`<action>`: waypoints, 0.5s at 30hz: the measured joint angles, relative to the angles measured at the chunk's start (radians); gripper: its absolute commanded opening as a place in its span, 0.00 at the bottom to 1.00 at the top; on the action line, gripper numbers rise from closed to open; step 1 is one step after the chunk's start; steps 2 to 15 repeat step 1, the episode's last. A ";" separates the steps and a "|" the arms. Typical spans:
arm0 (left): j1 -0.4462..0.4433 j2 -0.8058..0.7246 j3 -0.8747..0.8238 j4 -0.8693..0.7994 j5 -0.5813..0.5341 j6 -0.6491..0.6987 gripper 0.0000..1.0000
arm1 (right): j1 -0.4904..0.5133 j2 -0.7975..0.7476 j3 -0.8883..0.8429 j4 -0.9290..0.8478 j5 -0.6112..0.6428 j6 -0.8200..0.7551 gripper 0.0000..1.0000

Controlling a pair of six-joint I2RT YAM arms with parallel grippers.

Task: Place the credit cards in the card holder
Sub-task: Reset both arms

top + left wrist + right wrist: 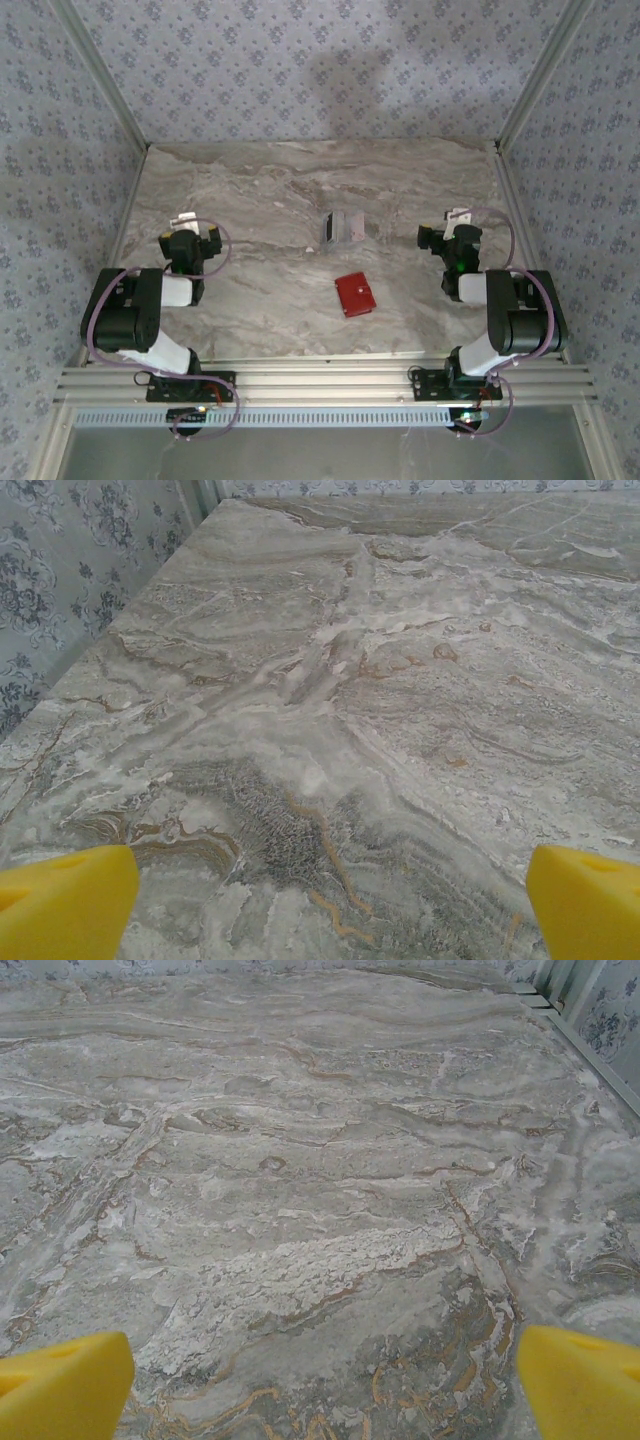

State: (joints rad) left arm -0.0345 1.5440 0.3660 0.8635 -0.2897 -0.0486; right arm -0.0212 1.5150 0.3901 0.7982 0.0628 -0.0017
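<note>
The card holder (354,294), a small flat red wallet, lies closed on the marble table (260,190) near its middle front. Just behind it lie the credit cards (339,229), a small overlapping pile of grey and pale cards. My left gripper (190,219) hovers at the left side, well away from both, and its yellow fingertips (65,900) stand wide apart over bare marble. My right gripper (459,216) is at the right side, also apart from the cards, with yellow fingertips (580,1380) spread and nothing between them.
Patterned walls and metal frame posts (118,95) close the table on the left, right and back. An aluminium rail (320,380) runs along the near edge by the arm bases. Open marble lies between the two grippers around the cards.
</note>
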 measured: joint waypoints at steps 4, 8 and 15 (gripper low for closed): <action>0.000 0.000 0.000 0.000 0.003 -0.001 1.00 | 0.000 0.000 0.000 0.000 0.000 0.000 1.00; 0.000 0.000 0.000 0.000 0.003 -0.001 1.00 | 0.000 0.000 0.000 0.000 0.000 0.000 1.00; 0.000 0.000 0.000 0.000 0.003 -0.001 1.00 | 0.000 0.000 0.000 0.000 0.000 0.000 1.00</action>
